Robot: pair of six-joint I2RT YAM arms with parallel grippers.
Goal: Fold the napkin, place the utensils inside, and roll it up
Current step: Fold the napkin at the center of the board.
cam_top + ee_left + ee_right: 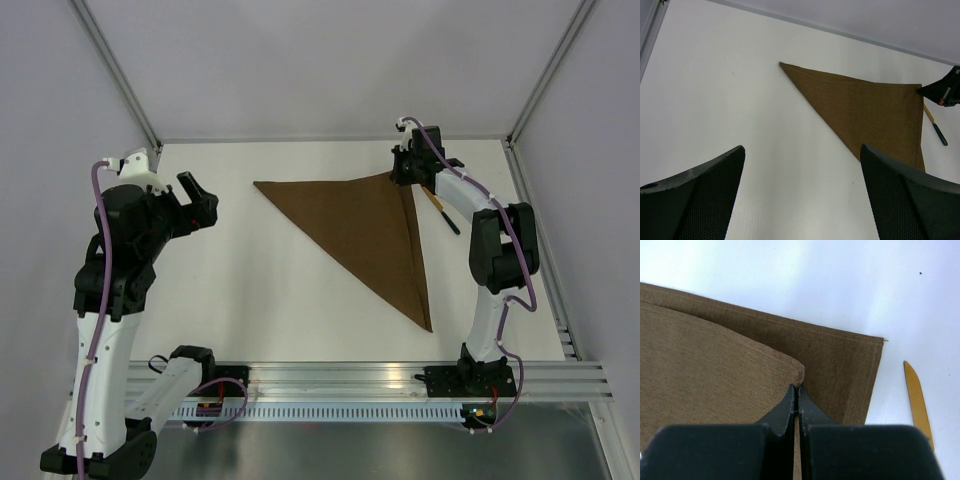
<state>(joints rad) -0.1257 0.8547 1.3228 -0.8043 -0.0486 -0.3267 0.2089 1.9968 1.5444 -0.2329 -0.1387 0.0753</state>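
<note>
The dark-brown napkin (367, 229) lies folded into a triangle on the white table; it also shows in the left wrist view (870, 110) and the right wrist view (715, 360). My right gripper (408, 170) is shut on the napkin's upper-layer corner at the far right (798, 386), holding it just above the lower layer. The utensil (440, 211), orange-yellow blade and black handle, lies just right of the napkin; its blade shows in the right wrist view (917, 402). My left gripper (200, 205) is open and empty, raised left of the napkin, fingers (695, 195) wide apart.
A metal rail (400, 385) runs along the table's near edge with both arm bases. Grey walls enclose the table on the far, left and right sides.
</note>
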